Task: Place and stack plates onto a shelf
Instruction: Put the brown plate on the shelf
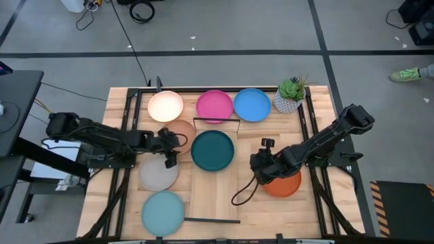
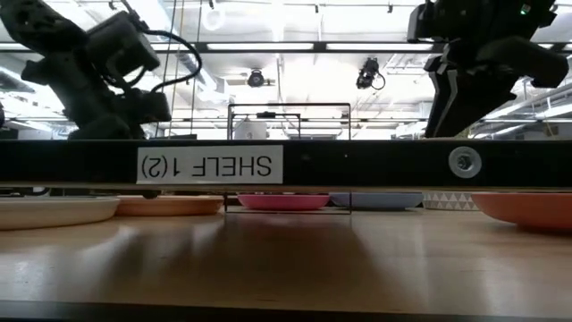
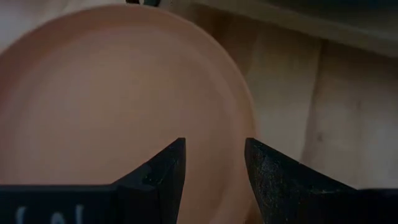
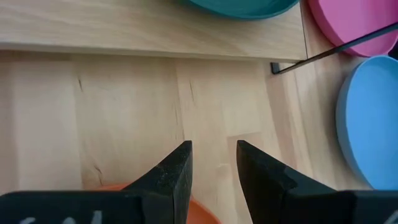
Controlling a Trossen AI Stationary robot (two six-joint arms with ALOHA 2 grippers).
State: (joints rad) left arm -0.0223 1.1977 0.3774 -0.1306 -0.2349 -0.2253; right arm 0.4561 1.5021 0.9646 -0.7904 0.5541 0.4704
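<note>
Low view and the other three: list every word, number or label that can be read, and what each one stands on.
"SHELF 1(2)": printed on a white label, shown upside down, stuck to the dark bar that crosses the low view.
High view: no readable text.
Left wrist view: pale marks on the left claw at the picture's bottom edge, cut off, not readable.
Right wrist view: the same kind of marks on the right claw, not readable.

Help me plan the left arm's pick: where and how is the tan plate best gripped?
Grip the tan plate by its thin raised rim, probably the edge nearest the left gripper, coming down from above. It lies flat and shallow; the open fingers already straddle that rim.
</note>
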